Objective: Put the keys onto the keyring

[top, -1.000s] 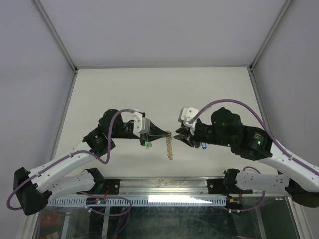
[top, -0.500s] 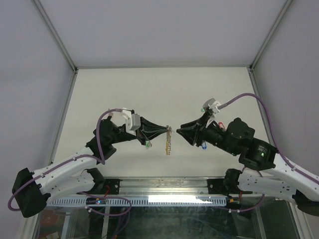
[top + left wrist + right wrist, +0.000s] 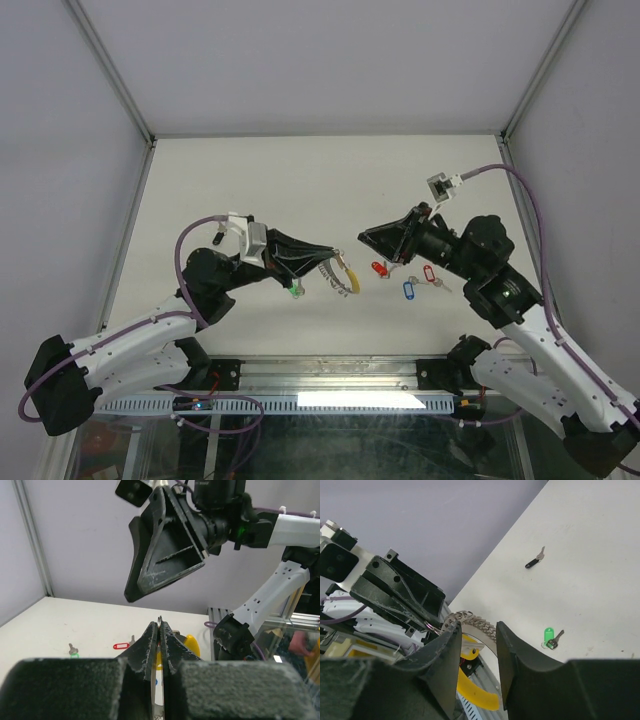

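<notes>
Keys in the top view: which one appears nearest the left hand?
The green-tagged key, right beside the left hand gripping the keyring; the red-tagged keys and the blue-tagged key lie further right.

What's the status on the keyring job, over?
Left gripper shut on the keyring. Right gripper open, empty, facing it. Red key, blue key loose on table. Nothing blocking.
</notes>
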Available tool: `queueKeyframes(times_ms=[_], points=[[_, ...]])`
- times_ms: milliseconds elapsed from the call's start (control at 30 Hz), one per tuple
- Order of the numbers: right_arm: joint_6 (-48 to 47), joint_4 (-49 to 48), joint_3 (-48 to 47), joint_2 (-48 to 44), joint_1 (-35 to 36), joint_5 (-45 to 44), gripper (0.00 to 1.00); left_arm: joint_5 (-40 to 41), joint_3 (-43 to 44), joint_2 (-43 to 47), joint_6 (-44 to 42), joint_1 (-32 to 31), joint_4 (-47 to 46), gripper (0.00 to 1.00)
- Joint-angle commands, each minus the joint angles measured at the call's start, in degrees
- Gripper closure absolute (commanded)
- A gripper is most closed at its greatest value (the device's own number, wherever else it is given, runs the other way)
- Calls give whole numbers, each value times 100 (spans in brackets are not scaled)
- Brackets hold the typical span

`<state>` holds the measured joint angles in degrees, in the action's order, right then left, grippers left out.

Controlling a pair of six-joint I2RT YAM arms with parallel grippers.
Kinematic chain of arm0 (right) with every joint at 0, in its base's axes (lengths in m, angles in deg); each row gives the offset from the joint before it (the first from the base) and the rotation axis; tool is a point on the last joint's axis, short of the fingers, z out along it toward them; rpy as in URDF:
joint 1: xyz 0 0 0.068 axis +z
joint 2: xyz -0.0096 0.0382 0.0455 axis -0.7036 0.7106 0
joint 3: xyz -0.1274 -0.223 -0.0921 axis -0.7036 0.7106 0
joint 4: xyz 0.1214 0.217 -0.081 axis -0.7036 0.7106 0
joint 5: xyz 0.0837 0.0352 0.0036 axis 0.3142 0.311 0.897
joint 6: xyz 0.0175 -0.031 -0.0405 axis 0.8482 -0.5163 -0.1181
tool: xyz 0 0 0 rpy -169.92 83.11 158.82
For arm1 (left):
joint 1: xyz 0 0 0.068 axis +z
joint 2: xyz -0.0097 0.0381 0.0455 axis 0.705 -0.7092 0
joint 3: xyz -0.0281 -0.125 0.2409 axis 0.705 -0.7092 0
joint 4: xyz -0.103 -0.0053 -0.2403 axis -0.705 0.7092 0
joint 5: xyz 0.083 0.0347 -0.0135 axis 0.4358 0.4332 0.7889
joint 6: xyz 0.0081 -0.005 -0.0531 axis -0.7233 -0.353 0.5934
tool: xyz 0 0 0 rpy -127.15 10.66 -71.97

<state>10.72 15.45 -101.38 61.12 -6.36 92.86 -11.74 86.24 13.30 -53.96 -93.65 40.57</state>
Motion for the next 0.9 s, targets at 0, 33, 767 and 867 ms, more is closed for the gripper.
queueKeyframes(times_ms=[0, 33, 767, 867], points=[[524, -1053, 235, 86, -281, 1405, 63, 279, 173, -7, 207, -59, -196, 100], [533, -1123, 286, 94, -284, 1440, 63, 333, 264, -17, 217, -58, 0, 100], [689, -2308, 900, -73, -292, 1501, 64, 68, 880, -19, 126, -58, 1017, 100], [780, -2578, 1032, 7, -293, 1611, 65, 55, 863, -46, 239, -58, 879, 100]])
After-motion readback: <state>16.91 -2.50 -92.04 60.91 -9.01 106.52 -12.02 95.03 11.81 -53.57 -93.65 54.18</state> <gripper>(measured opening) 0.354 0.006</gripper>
